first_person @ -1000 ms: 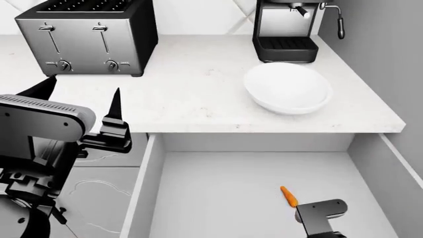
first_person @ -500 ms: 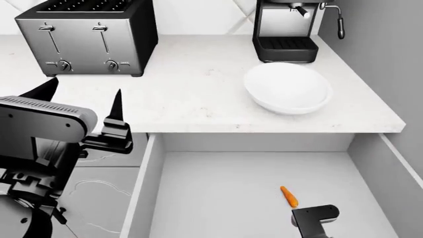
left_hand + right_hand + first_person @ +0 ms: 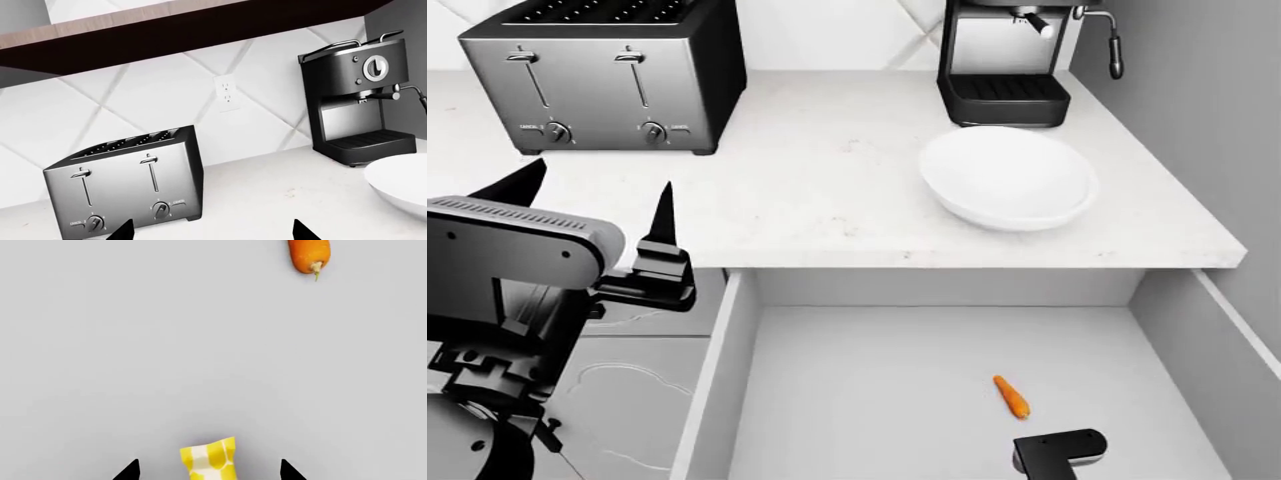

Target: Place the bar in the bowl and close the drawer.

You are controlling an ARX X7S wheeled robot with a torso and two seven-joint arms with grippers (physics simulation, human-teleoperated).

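The yellow and whitish bar (image 3: 208, 459) lies on the grey drawer floor, between the spread fingertips of my right gripper (image 3: 208, 471), which is open and not touching it. In the head view only that arm's black wrist block (image 3: 1057, 452) shows, low in the open drawer (image 3: 934, 390); the bar is hidden there. The wide white bowl (image 3: 1008, 178) sits on the counter in front of the coffee machine; its rim shows in the left wrist view (image 3: 400, 182). My left gripper (image 3: 594, 195) is open and empty, held over the counter's left front edge (image 3: 213, 232).
A small orange carrot (image 3: 1010, 396) lies on the drawer floor just beyond my right gripper (image 3: 309, 256). A steel toaster (image 3: 607, 70) stands at the back left, a black coffee machine (image 3: 1008, 60) at the back right. A grey wall bounds the right side.
My right arm has come down toward the drawer floor, to the bar. The left arm has barely moved.
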